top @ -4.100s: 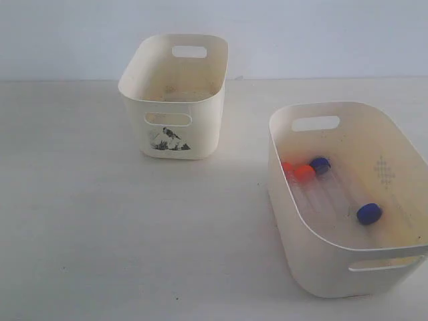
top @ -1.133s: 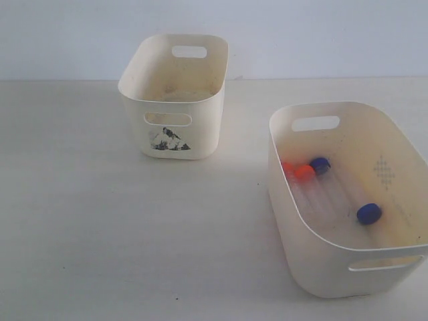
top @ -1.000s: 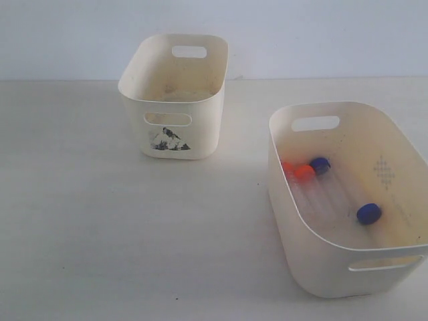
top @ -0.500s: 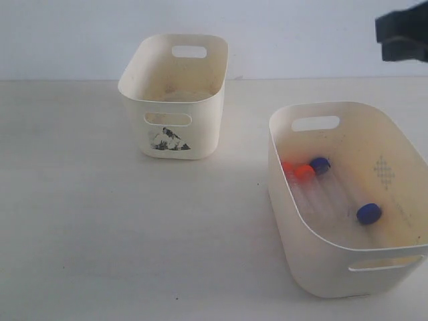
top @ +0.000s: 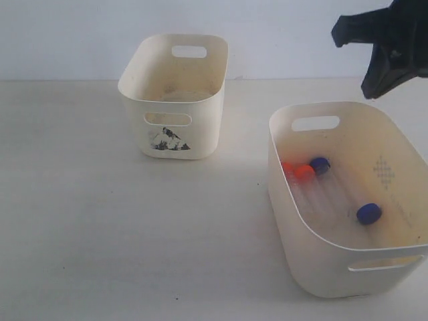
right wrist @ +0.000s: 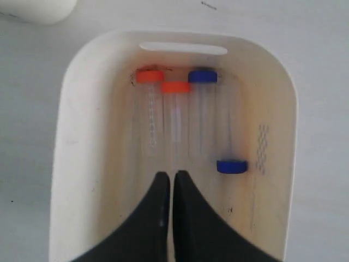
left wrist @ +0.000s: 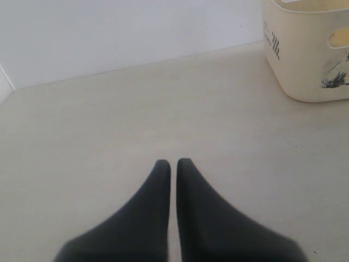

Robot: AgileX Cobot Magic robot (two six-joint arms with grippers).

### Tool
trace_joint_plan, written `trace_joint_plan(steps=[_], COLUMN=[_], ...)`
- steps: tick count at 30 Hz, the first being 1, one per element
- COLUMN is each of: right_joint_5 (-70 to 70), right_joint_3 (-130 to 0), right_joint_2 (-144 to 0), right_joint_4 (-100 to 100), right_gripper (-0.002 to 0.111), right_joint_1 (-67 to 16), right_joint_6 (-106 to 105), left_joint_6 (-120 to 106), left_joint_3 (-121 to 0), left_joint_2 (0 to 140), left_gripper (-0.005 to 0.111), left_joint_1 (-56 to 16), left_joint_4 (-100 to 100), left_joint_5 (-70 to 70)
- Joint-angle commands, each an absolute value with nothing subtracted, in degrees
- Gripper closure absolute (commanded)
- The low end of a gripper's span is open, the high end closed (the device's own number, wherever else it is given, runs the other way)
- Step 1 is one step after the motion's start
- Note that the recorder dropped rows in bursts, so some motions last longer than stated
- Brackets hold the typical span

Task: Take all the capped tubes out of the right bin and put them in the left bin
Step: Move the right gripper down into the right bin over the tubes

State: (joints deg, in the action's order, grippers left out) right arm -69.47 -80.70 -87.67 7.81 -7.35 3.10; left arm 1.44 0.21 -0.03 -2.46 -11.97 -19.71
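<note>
Inside the right bin (top: 287,200) (right wrist: 65,142) lie the capped tubes: two with orange-red caps (top: 304,172) (right wrist: 175,87) (right wrist: 150,76) side by side, a blue-capped one (top: 319,164) (right wrist: 203,76) beside them, and another blue-capped one (top: 368,213) (right wrist: 232,166) apart. The left bin (top: 175,100) (left wrist: 305,60) with its picture sticker stands at the back. My right gripper (top: 384,57) (right wrist: 173,176) hovers shut and empty above the right bin. My left gripper (left wrist: 173,162) is shut over bare table, out of the exterior view.
Both bins rest on a pale tabletop (top: 100,221). A plain light wall (top: 67,33) runs behind the table. The left bin holds nothing that shows.
My right arm has come into the exterior view from the upper right and moved left and down, now hanging over the right bin. Bins and tubes have not moved.
</note>
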Motion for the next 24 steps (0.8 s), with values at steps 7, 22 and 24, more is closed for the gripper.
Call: trace_joint_plan(steps=[7,22,24], right_joint_5=[-69.96,-59.65,-57.1], right_joint_3=[-81.26,-69.85,-68.63], right_joint_2=[-97.17,-98.89,-98.99], right_joint_4=[7.28,7.2,7.09], right_gripper=[0.106,0.106,0.106], right_joint_1=[-7.5,-11.19,-12.05], right_joint_6=[5.0,5.97,6.01], left_joint_6=[1.98,1.98,1.98], left_joint_3=[0.0,0.0,0.0], left_joint_2=[0.0,0.0,0.0], left_gripper=[0.102,0.102,0.102], left_joint_1=[-2.54,-2.54,-2.54], left_joint_4=[-11.79,-11.79,-11.79], left_joint_5=[-19.51,-19.51,-19.51])
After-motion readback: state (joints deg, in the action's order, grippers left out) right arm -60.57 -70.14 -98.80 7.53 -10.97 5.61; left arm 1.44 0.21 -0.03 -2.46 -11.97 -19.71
